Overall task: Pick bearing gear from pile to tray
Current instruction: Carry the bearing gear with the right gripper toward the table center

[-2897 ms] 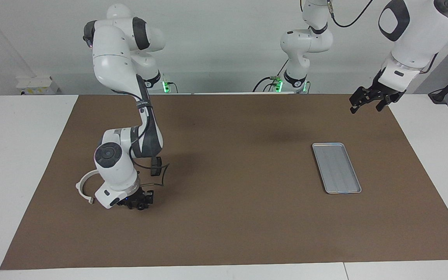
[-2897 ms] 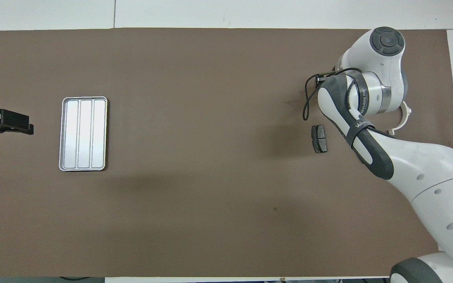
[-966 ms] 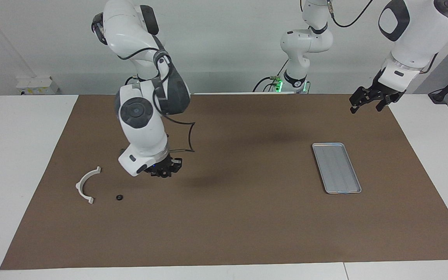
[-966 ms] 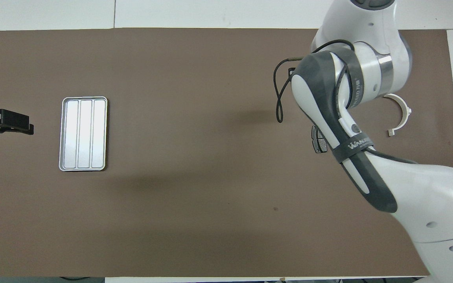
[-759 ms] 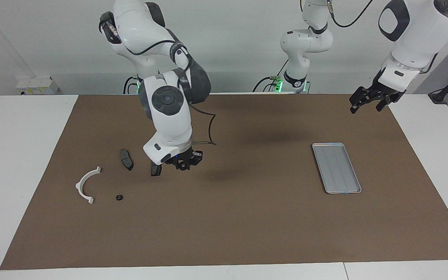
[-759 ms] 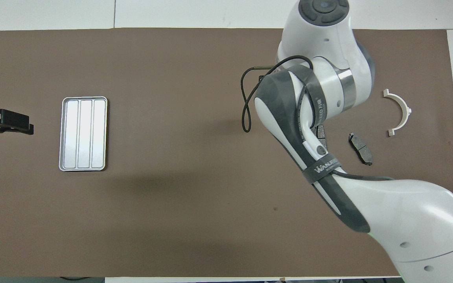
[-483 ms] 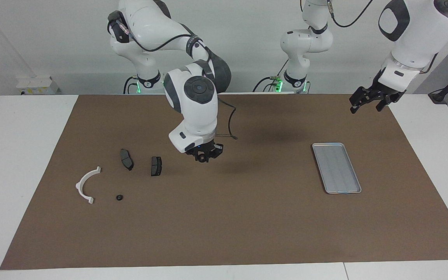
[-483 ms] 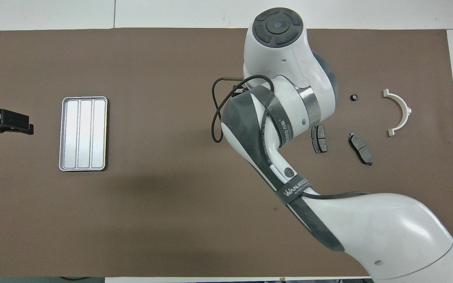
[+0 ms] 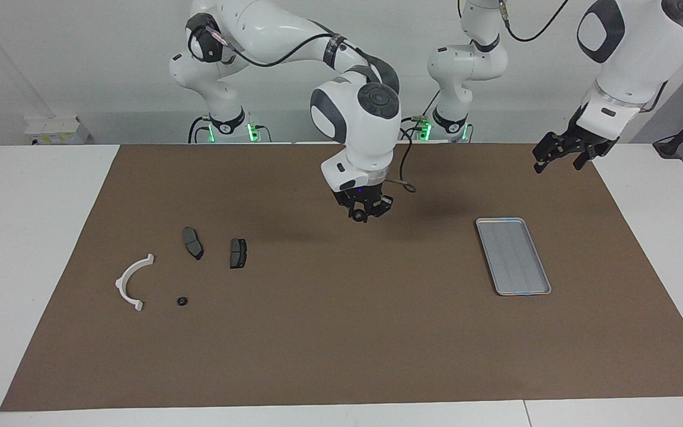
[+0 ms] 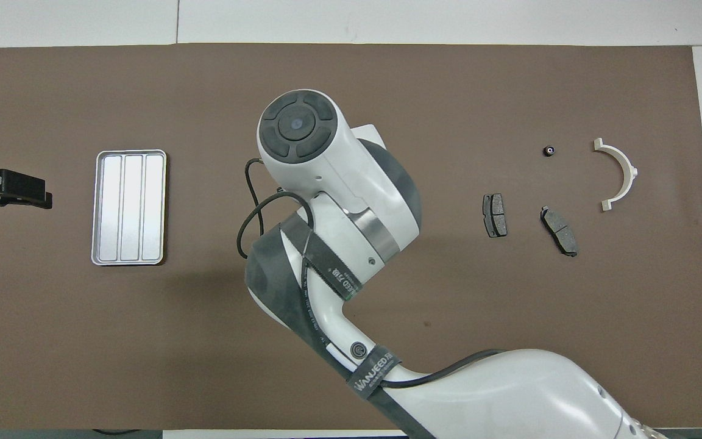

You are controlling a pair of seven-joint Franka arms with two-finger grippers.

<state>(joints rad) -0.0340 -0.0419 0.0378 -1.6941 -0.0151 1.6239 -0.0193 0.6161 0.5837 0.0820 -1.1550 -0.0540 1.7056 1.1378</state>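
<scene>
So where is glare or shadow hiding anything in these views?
Overhead view: the flat silver-grey metal tray glares near-white, ribs still readable. Facing view: same tray looks dull grey; a soft shadow lies on the brown mat under the right gripper, hiding nothing.

The right arm reaches out over the middle of the surface [image 9: 341, 332], its right gripper [image 9: 365, 214] pointing down with fingers drawn close together, while the left arm waits raised at its own end, its left gripper [image 9: 559, 159] spread wide.
</scene>
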